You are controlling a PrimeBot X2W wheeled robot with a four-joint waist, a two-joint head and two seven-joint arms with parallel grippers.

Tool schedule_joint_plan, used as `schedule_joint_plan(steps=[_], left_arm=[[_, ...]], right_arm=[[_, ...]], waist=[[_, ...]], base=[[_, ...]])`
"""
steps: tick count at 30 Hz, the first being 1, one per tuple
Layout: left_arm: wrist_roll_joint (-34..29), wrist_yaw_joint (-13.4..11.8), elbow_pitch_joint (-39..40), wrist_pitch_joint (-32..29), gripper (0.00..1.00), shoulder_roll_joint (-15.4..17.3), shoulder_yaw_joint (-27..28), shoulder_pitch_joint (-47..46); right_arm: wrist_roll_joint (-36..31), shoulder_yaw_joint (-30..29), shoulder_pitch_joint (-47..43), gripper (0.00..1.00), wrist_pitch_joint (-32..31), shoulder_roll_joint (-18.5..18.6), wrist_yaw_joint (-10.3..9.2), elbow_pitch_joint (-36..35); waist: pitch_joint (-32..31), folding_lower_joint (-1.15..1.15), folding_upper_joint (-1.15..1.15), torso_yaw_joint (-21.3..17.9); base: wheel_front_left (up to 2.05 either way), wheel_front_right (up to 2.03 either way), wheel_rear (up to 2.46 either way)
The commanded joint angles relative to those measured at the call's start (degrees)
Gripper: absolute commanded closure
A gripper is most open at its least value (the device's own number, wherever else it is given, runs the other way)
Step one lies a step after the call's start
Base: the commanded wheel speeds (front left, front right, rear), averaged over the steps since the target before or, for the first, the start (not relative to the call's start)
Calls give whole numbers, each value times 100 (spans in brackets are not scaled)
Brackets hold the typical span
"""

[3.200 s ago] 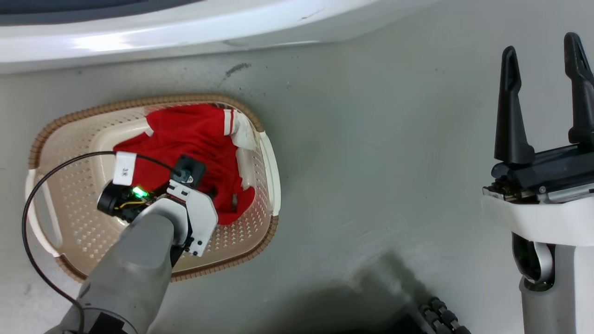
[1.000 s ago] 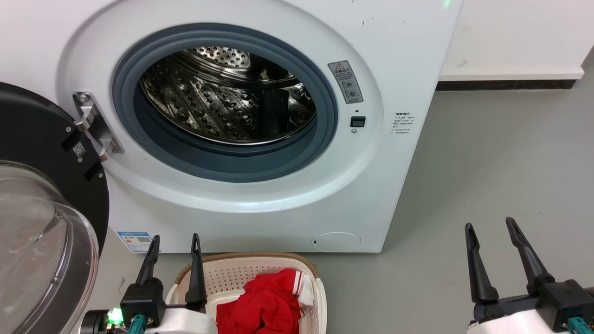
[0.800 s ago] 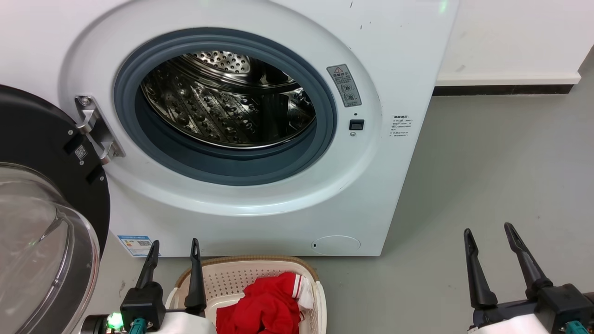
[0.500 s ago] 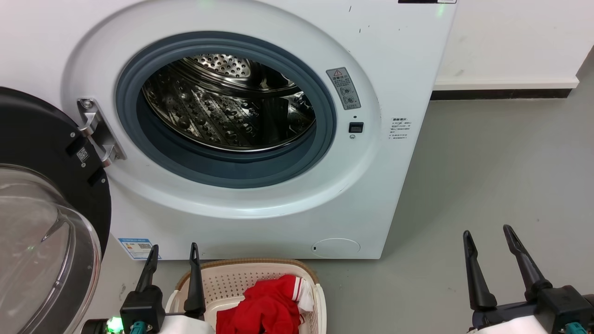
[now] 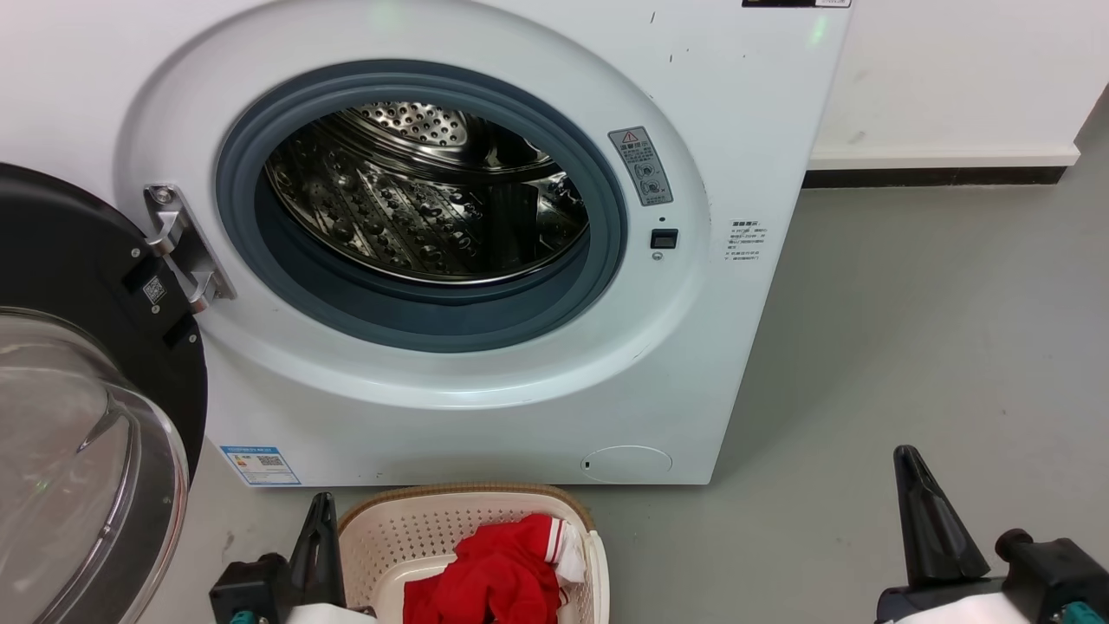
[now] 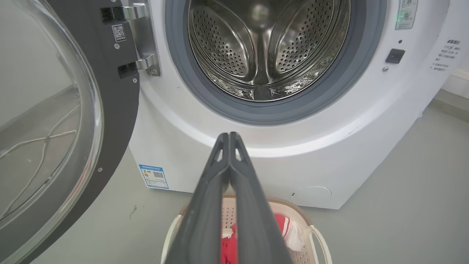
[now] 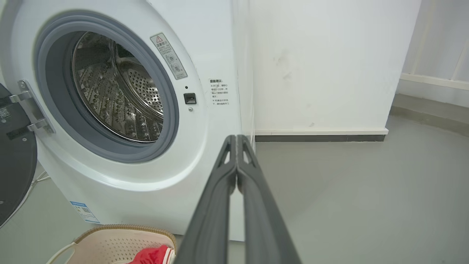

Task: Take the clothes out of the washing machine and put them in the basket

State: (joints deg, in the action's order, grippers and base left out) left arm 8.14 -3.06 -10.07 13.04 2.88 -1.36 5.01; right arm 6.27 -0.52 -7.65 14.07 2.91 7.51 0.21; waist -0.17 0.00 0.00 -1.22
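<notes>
**Head and wrist views, unloading stage.** We face the large white front-loading washing machine (image 5: 745, 156). Its round black-rimmed glass door (image 5: 95, 407) is swung wide to our left. Its shiny perforated steel drum (image 6: 263, 47) is exposed within the grey rubber ring (image 5: 433, 325).

The bright red soft garments with white-striped trim (image 5: 494, 576) lie heaped in the low cream perforated plastic basket with the brown woven-look rim (image 5: 468, 492). The basket stands on the grey floor (image 5: 910, 347) just before the machine's foot.

The left gripper (image 6: 229, 136) hangs near the basket's left rim. The right gripper (image 7: 236, 137) is well apart to the right, over bare floor. Each has its two dark fingers pressed together, gripping nothing.

The drum wall that we can see is bare steel, though in the head view its lowest front part lies hidden behind the ring. We judge the transfer step finished and the task at, or close to, its end.

The next move calls for a check of that hidden part. Should fabric be there, a gripper must spread its fingers, then enter through the ring without brushing the door.
</notes>
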Motion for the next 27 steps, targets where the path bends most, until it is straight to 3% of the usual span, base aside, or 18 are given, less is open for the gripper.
schedule_joint_plan(steps=[1, 27], left_arm=[[307, 42, 59, -54, 100, 3, 48, -158], [2897, 367, -58, -644, 100, 3, 273, -466]], right_arm=[[356, 5, 101, 100, -40, 51, 0, -34], [3149, 4, 538, 100, -531, 181, -1, 416]], waist=[[1, 0, 0, 3], [8, 0, 0, 27]], base=[[0, 0, 0], [0, 0, 0]])
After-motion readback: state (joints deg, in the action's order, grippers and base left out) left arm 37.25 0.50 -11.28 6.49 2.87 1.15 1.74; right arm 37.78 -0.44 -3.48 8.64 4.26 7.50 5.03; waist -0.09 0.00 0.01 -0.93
